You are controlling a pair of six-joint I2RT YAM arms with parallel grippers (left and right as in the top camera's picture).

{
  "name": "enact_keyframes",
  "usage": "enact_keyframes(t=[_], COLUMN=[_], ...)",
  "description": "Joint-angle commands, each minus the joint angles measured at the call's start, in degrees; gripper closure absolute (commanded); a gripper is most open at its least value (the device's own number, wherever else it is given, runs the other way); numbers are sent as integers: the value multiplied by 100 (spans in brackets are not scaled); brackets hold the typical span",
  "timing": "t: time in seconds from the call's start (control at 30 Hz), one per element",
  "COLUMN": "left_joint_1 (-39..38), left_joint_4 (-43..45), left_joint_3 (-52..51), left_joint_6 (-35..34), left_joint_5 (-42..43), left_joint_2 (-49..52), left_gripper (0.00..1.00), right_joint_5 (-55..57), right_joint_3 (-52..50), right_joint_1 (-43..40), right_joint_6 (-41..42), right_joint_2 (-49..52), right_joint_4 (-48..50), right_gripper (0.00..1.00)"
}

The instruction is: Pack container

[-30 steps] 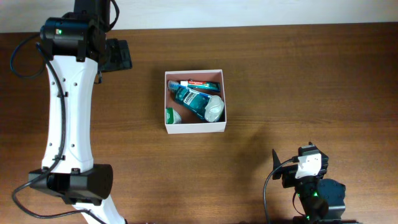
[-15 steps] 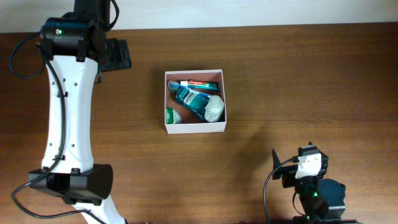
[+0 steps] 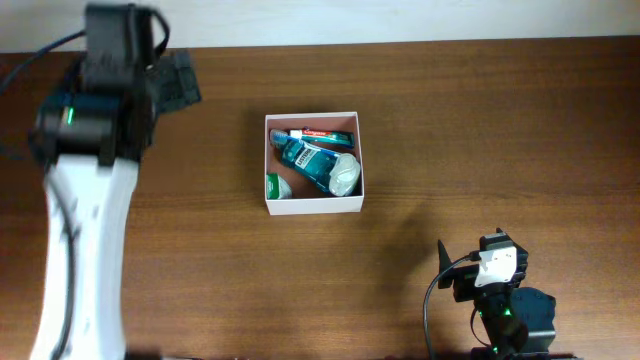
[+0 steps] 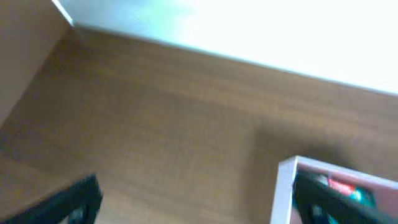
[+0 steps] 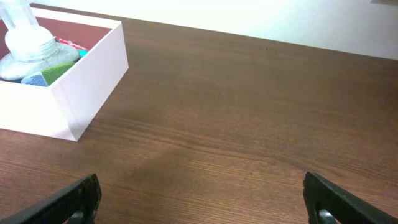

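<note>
The container (image 3: pixel 313 205) is a square white box with a pinkish-brown inside, standing mid-table. In it lie a teal bottle (image 3: pixel 308 160), a red-and-white toothpaste tube (image 3: pixel 325 132), a white-capped item (image 3: pixel 347 175) and a green-and-white item (image 3: pixel 272 186). My left gripper (image 3: pixel 178 85) hangs open at the far left, well apart from the box. In the blurred left wrist view the left gripper (image 4: pixel 196 208) holds nothing and the container's white wall (image 4: pixel 283 193) sits by its right finger. My right gripper (image 3: pixel 485 268) rests open near the front edge. The right gripper (image 5: pixel 205 208) is empty, and the container (image 5: pixel 87 74) lies far to its left.
The brown wooden table (image 3: pixel 480 130) ends at a pale wall along the back. My left arm's white link (image 3: pixel 85 230) spans the table's left side. The right arm's base (image 3: pixel 515 320) sits at the front right.
My left arm has swung leftward and shows motion blur, its gripper staying open. The right arm and the container's contents have not moved.
</note>
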Motion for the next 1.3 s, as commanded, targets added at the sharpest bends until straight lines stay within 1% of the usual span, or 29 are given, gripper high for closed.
enact_keyframes(t=[0.0,0.1,0.2,0.4,0.5,0.6,0.7,0.8,0.93,1.1,1.27], left_joint_1=[138,210,315,389,389,389,382,382,385,385,385], left_joint_4=[765,1749,2371,3010,3565,4046,4280,4345,4345,4387,4415], left_joint_3=[-1499,-2970,-4148,-6282,-7322,-8227,-9077,-9735,-10220,-10467,-10469], left_joint_6=[48,48,48,44,46,44,42,42,42,46,46], left_joint_5=[-83,-85,-83,-81,-83,-79,-57,33,31,26,26], left_joint_2=[-1137,-2090,-2846,-4363,-5062,-5718,-6415,-7071,-7818,-8570,-9023], left_gripper=[0,0,0,0,0,0,0,0,0,0,0], right_joint_5=[-33,-33,-33,-33,-33,-33,-33,-33,-33,-33,-33], right_joint_3=[-37,-37,-37,-37,-37,-37,-37,-37,-37,-37,-37], right_joint_1=[-46,-46,-46,-46,-46,-46,-46,-46,-46,-46,-46], right_joint_6=[68,68,68,68,68,68,68,68,68,68,68], right_joint_2=[-52,-52,-52,-52,-52,-52,-52,-52,-52,-52,-52], right_joint_4=[28,31,31,31,28,31,31,31,31,28,31], right_gripper=[1,1,1,1,1,1,1,1,1,1,1])
